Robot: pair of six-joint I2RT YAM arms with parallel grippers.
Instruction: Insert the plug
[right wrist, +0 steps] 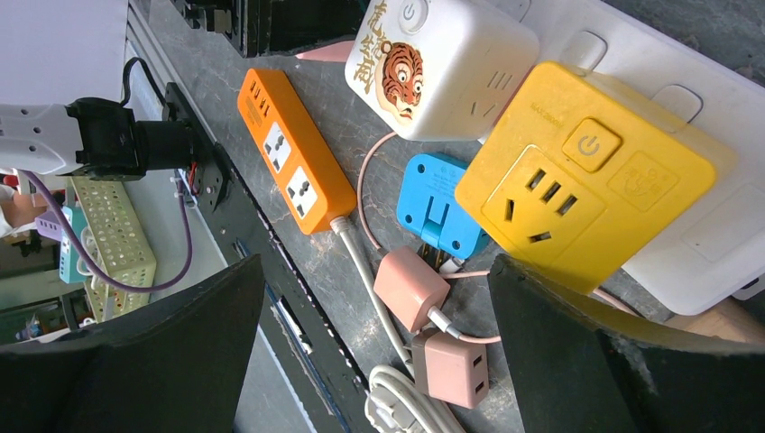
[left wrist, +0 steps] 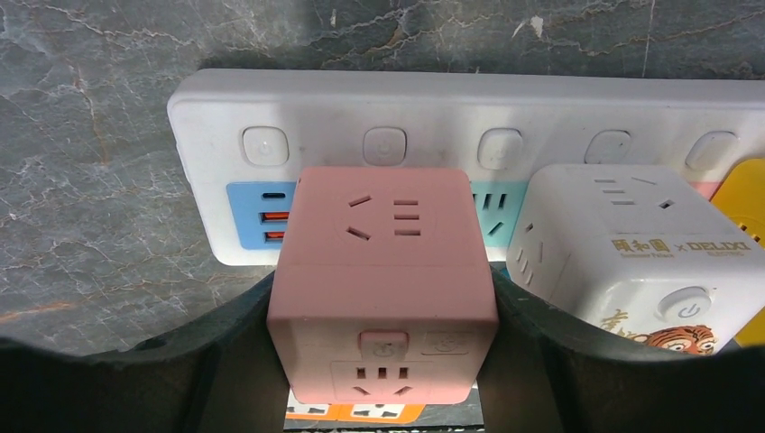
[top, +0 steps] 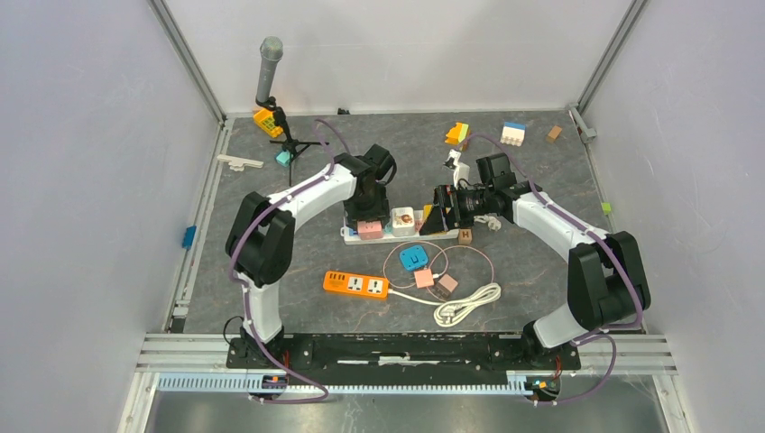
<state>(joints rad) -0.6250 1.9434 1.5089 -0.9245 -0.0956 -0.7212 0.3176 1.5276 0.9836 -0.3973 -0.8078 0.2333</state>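
- table [top: 532,153]: grey marble-look top, walled left, back and right; bare room at the far left and far right, clutter in the middle
- left gripper [top: 368,215]: pointing down over the left end of the white strip; jaws part-way closed, pressed on both sides of the pink cube
- right gripper [right wrist: 374,298]: at the strip's right end; jaws spread wide, holding nothing
- white strip [left wrist: 207,126]: long, lying across mid-table; a row of buttons along its far edge; bare table beyond its left end
- orange strip [right wrist: 293,149]: near side, apart from the white strip, with a white cable
- pink cube [left wrist: 383,271]: the plug; sits on the white strip's left end beside the USB ports; sockets on top and on the near face; cannot tell if fully seated
- white cube [left wrist: 622,234]: just right of the pink cube; narrow gap, one finger in it; tiger print
- yellow cube [right wrist: 586,189]: on the strip, beside the white cube
- blue adapter [right wrist: 437,203]: on the table near the yellow cube, prongs up
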